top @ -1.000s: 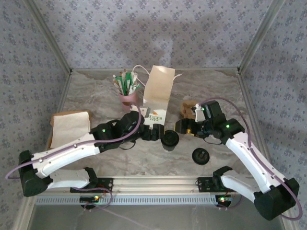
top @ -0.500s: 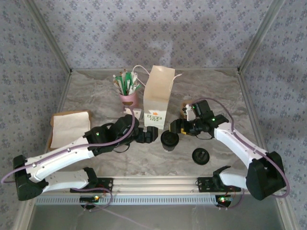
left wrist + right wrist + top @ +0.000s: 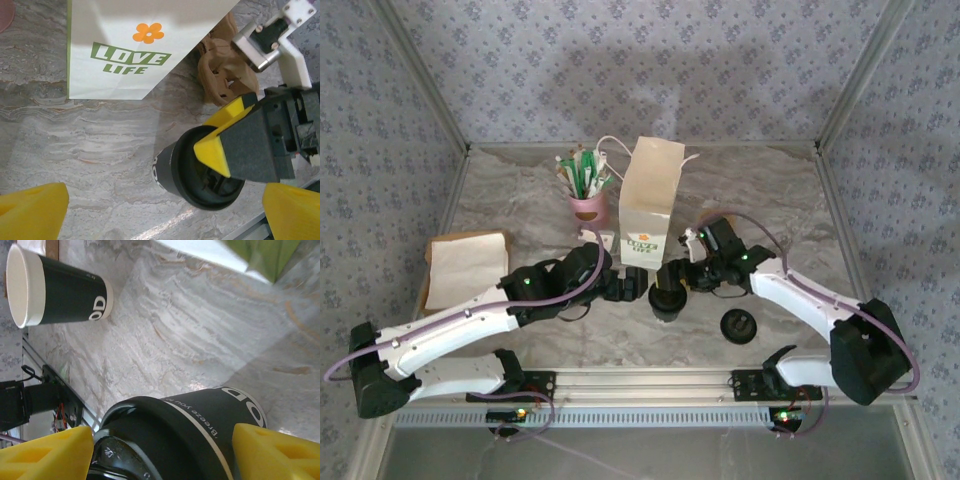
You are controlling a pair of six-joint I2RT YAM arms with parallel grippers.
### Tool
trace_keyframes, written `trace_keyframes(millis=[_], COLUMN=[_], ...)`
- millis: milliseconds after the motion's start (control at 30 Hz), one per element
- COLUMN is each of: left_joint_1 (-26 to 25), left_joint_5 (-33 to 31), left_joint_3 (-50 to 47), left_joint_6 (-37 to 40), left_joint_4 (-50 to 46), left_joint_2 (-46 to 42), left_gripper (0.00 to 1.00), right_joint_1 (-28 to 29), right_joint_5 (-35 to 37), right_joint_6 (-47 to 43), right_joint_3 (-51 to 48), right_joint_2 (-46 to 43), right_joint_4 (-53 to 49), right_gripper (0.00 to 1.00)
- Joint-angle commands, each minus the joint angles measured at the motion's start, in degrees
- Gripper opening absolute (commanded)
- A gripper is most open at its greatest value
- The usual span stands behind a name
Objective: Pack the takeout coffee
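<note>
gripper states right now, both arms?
Left gripper: open, holding nothing.
Right gripper: closed on the dark paper coffee cup with round black plastic lid, touching it on both sides.

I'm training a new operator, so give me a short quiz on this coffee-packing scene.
1. True or false: the coffee cup already stands inside the white bag.
2. Which fingers sit either side of the cup? A) left fingers B) right fingers
3. Fill in: the loose black thing on the table, right of the cup, is a ____.
Key: 1 false, it stands on the table; 2 B; 3 lid.
</note>
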Motion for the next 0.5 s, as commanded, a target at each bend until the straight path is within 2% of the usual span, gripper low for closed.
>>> trace_keyframes(millis=[0, 300, 467], left_joint_1=[0.5, 0.5, 0.5], left_joint_5=[-1.0, -1.2, -2.2], left_joint_3=[0.3, 0.1, 0.0], left_joint_6=[-0.5, -0.8, -0.1], left_joint_4=[0.3, 0.1, 0.3], left_joint_2=[-0.4, -1.2, -2.4], left_gripper=[0.99, 0.99, 0.99], right_joint_1=[2.5, 9.4, 9.3], right_joint_5=[0.7, 3.3, 5.3], right_joint_6=[4.4, 9.3, 5.4], right_joint_3=[-1.3, -2.0, 2.2], right_joint_2=[-1.8, -3.7, -7.1], right_joint_4=[2.8, 3.4, -7.2], right_gripper=[0.76, 0.78, 0.83])
